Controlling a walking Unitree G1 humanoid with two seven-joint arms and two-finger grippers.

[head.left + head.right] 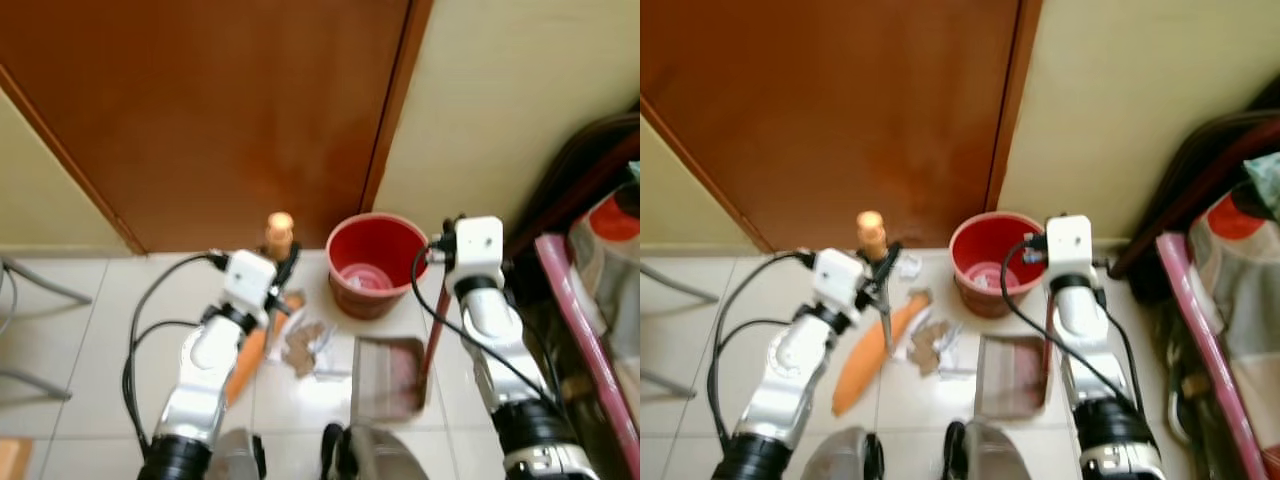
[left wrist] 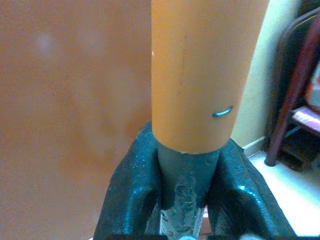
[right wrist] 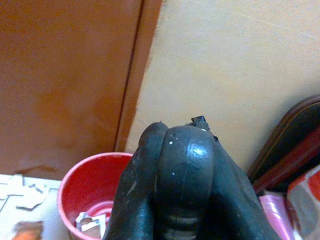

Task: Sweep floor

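My left gripper (image 1: 284, 268) is shut on the grey shaft of a broom (image 2: 187, 200), just below its orange handle top (image 1: 279, 232). The broom's orange brush head (image 1: 872, 355) rests on the tiled floor beside a small pile of brown and white paper scraps (image 1: 305, 346). My right gripper (image 1: 441, 252) is shut on the top of a dustpan's dark red upright handle (image 1: 432, 338); its black fingers (image 3: 135, 195) wrap the handle's rounded black end. The dustpan tray (image 1: 388, 378) lies flat on the floor, right of the scraps. A red bucket (image 1: 372, 262) with some scraps inside stands against the wall behind the dustpan.
A brown wooden door (image 1: 220, 110) and a cream wall (image 1: 510, 90) close the space ahead. Furniture with a dark red and pink tube frame crowds the right side. Grey metal chair legs (image 1: 40, 285) stand at the left. My feet (image 1: 340, 455) show at the bottom.
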